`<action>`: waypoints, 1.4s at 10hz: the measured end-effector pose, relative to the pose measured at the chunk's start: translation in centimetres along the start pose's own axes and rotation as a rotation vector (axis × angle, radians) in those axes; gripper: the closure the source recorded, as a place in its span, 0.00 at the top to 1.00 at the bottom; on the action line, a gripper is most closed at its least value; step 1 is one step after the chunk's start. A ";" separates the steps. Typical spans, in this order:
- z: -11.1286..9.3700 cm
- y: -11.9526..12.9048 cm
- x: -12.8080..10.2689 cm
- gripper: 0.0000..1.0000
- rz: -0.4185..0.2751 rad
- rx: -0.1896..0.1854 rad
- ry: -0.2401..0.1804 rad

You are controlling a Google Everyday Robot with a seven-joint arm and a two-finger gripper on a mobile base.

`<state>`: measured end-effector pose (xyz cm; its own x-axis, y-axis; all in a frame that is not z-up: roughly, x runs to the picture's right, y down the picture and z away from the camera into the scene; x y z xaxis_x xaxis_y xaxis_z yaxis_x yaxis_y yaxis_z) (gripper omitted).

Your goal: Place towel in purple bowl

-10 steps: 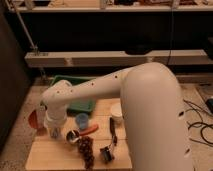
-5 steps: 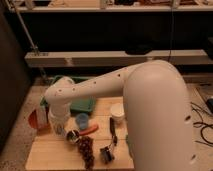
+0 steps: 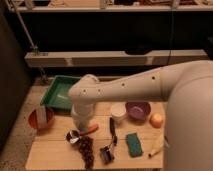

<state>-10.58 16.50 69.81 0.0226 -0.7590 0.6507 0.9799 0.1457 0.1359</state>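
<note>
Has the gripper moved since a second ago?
Yes. The gripper, left of the white cup, has shifted away from the orange bowl, toward the purple bowl.

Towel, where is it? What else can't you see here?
Towel: nowhere visible in camera view; maybe behind the arm.
Gripper, shut, down over table's left half: whether it holds anything is hidden by the arm.
Purple bowl: inside too blurred to check.

Floor (image 3: 17,142): pale, speckled, seen at left.
Table (image 3: 52,156): light wood top.
Shelf (image 3: 115,57): long, pale, behind the table.
Panel (image 3: 10,75): dark, at left.
Light: dim, with deep shadow above the shelf.
</note>
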 end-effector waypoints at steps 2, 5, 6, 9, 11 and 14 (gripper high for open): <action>-2.4 4.7 -1.6 0.00 0.113 -0.035 0.036; -5.6 11.5 -5.6 0.00 0.298 -0.083 0.080; -6.9 14.5 -8.2 0.00 0.387 -0.106 0.096; -10.1 21.4 -15.2 0.00 0.606 -0.162 0.132; -11.8 25.4 -20.2 0.00 0.745 -0.188 0.154; -12.4 27.0 -22.4 0.00 0.807 -0.197 0.164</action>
<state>17.86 29.59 49.66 0.7434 -0.5545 0.3741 0.6676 0.5806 -0.4660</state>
